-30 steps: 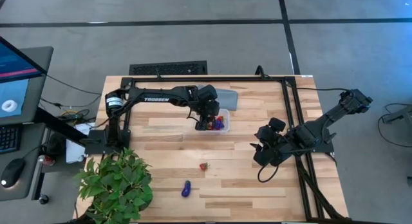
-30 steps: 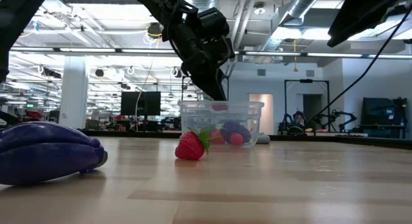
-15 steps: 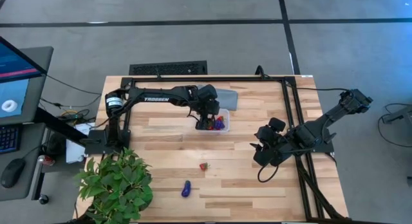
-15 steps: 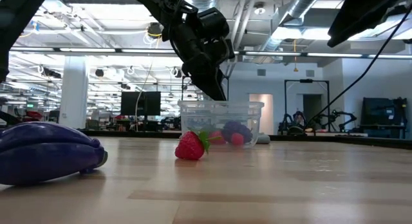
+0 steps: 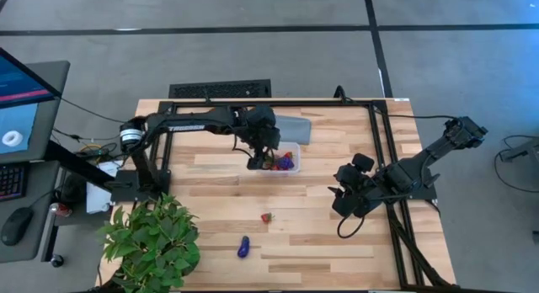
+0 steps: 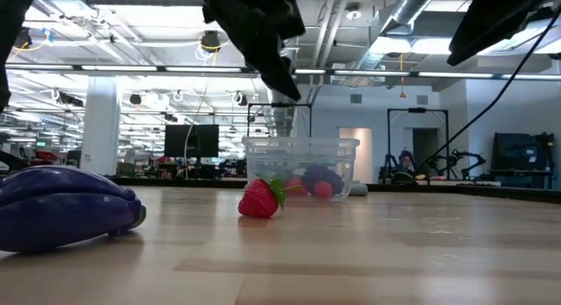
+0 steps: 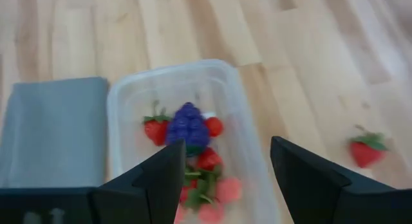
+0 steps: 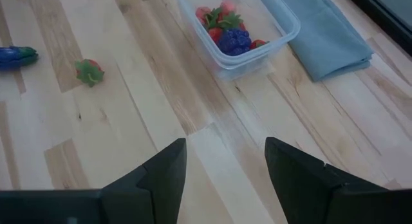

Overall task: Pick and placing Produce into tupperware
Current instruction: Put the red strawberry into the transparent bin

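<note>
The clear tupperware [image 5: 284, 162] stands on the wooden table and holds several red strawberries, pinkish pieces and a purple cluster [image 7: 188, 125]. My left gripper [image 7: 225, 166] hangs open above the box's left end [image 5: 258, 157], with nothing between its fingers. One strawberry [image 5: 266, 217] lies loose on the table nearer the front, and is also seen in the low view [image 6: 260, 200]. A dark purple piece [image 5: 243, 247] lies nearer the front still. My right gripper [image 8: 225, 172] waits open and raised at the table's right [image 5: 345, 200].
A flat grey-blue pad [image 5: 295, 129] lies just beyond the tupperware. A large leafy plant [image 5: 152, 242] stands at the table's front left corner. A black frame [image 5: 379, 150] runs along the table's back and right sides. Bare wood lies between the loose fruits and my right gripper.
My left gripper has risen out of the tupperware and drawn slightly toward the table's left edge. A pinkish piece seen at its fingertips inside the box a second ago is no longer there. The box and the loose fruits have kept still.
</note>
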{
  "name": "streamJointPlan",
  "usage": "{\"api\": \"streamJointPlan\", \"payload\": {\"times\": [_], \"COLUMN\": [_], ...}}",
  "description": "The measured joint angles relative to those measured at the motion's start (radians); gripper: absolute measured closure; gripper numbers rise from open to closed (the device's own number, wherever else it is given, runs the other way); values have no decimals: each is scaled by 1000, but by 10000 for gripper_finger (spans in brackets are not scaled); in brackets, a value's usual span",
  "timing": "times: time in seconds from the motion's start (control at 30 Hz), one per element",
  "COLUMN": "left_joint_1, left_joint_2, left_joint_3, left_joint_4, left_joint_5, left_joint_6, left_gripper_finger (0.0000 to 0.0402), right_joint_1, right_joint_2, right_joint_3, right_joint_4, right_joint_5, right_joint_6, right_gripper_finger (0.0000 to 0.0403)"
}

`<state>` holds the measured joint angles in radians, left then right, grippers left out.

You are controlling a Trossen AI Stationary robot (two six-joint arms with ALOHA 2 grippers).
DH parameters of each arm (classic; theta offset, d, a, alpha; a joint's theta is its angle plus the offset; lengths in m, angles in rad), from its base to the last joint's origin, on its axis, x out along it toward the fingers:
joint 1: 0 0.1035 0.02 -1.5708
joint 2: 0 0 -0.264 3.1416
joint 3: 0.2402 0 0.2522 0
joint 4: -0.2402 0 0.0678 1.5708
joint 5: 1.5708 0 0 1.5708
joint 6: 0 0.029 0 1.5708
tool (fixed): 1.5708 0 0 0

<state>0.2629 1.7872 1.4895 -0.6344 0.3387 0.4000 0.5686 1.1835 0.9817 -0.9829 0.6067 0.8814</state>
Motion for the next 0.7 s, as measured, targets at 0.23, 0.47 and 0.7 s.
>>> {"api": "streamJointPlan", "payload": {"times": [0.23,0.47,0.7], "left_joint_1": [-66,-162,-252], "left_joint_2": [-41,-41,-41], "left_joint_3": [0,-5,-5], "left_joint_4": [-114,-189,-184], "left_joint_5": [21,22,6], "left_joint_6": [-4,-45,-90], "left_gripper_finger": [184,184,184], "right_joint_1": [0,0,0], "right_joint_2": [0,0,0], "right_joint_3": [0,0,0], "right_joint_4": [0,0,0], "right_joint_5": [2,4,4], "right_joint_6": [-16,-17,-26], "right_gripper_finger": [168,168,168]}}
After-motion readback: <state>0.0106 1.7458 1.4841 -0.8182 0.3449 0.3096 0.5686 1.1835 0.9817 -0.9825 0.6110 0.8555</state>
